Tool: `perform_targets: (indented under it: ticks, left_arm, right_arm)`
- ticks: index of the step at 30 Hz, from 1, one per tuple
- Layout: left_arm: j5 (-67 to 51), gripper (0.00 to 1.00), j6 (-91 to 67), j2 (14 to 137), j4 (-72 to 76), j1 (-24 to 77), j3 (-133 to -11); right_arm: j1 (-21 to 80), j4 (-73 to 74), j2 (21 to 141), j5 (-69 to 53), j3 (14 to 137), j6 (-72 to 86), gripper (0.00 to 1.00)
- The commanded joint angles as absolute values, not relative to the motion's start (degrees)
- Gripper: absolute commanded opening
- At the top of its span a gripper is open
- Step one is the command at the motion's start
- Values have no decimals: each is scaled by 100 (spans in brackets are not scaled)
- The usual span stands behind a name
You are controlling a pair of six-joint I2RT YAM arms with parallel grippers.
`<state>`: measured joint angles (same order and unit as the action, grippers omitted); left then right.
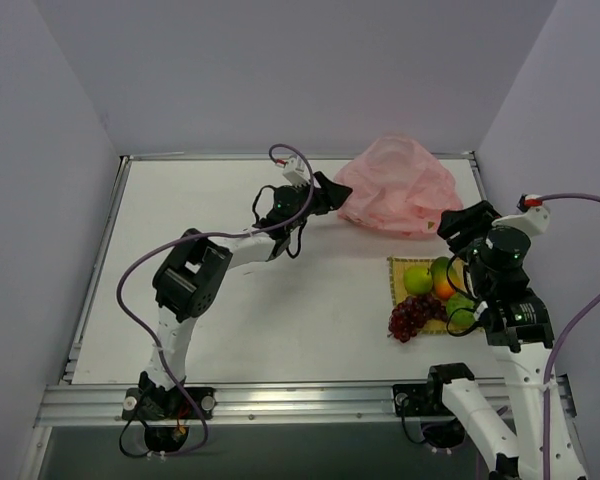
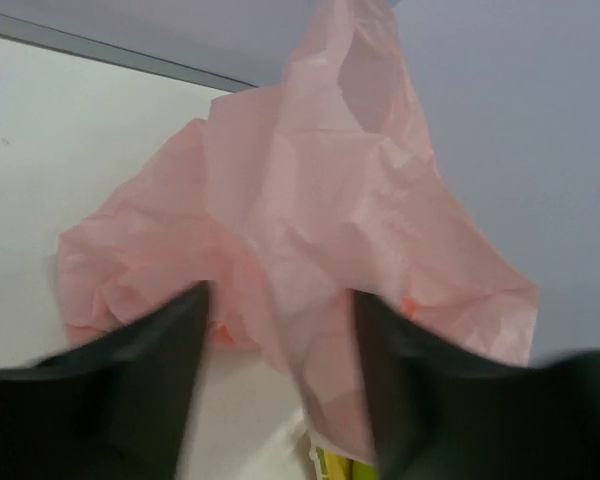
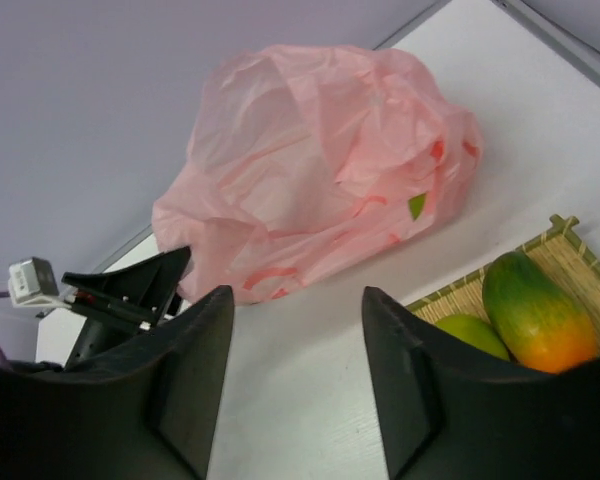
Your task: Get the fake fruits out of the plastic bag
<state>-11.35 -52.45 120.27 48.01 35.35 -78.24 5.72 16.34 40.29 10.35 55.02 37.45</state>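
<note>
Plastic bag [image 1: 395,185]: pink, crinkled, translucent. It lies slumped in a heap on the white table [image 1: 280,300]. My right wrist view shows red marks and one small green patch on its side; I cannot tell whether the patch is print or fruit.

Mat [image 1: 395,265]: yellow, woven, square, just on the near side of the bag, apart from it.

Fake fruits, all outside the bag, gathered on the mat:
- green apple [image 1: 417,279], smooth, nearest the bag's left half;
- mango [image 1: 443,281], orange and green, touching the apple on the side away from my left arm;
- bumpy green ball [image 1: 461,306], further from the bag than the mango, partly hidden by my right arm;
- grape bunch [image 1: 410,317], dark red-purple, furthest from the bag, hanging over the mat's near edge.

Left gripper [image 1: 338,195]: at the bag's left edge, pointing into it. My fingers [image 2: 130,400] are spread apart and bag film shows in the gap. I cannot tell whether they touch it.

Right gripper [image 1: 464,222]: at the bag's near right corner, raised and aimed at the bag. Its fingers [image 3: 205,350] are spread wide with nothing between them.
</note>
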Motion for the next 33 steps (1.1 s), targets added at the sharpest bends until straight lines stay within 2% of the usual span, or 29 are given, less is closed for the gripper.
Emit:
perform_targets:
  ticks: [1,2,3,4,5,6,11,15,18,21,24,27,33]
  left_arm:
    - [-915,66,-5221,12016,4553,3490,-7928]
    - [-897,75,-5151,11902,4466,3472,-7876]
    - [-888,82,-4933,11752,4317,3480,-7849]
    - [-888,94,-4818,11412,3985,3463,-7849]
    - [-931,94,-4703,11226,3834,3463,-7823]
    - [-966,94,-4432,11015,3658,3454,-7814]
    - [-756,94,-3500,9231,2191,3463,-7647]
    - [-143,94,-2788,7825,926,3507,-7453]
    - [358,94,-2550,6501,-739,3647,-7348]
    - [509,94,-2470,5628,-1562,3700,-7032]
    - [895,94,-2444,4250,-2860,3727,-6803]
    - [1388,94,-2374,3353,-3583,3727,-6768]
    - [1723,94,-2241,2366,-4209,3718,-6724]
  right_arm:
    - [624,1266,3938,528,5949,3331,52]
    - [624,1266,3911,484,6020,3288,57]
    - [624,1274,3885,405,6090,3244,67]
    - [624,1283,3867,378,6265,3191,73]
    - [624,1301,3858,352,6354,3173,93]
    - [624,1301,3832,334,6433,3155,100]
    - [615,1292,3692,106,6828,3129,100]
    - [624,1292,3533,-342,6847,3164,100]
    - [615,1309,3367,-737,6864,3147,100]
    - [607,1318,3051,-896,6934,3085,100]
    - [624,1362,2760,-861,7014,2945,100]
    - [615,1511,2611,-835,6970,2918,100]
    - [615,1556,2417,-941,6513,2962,100]
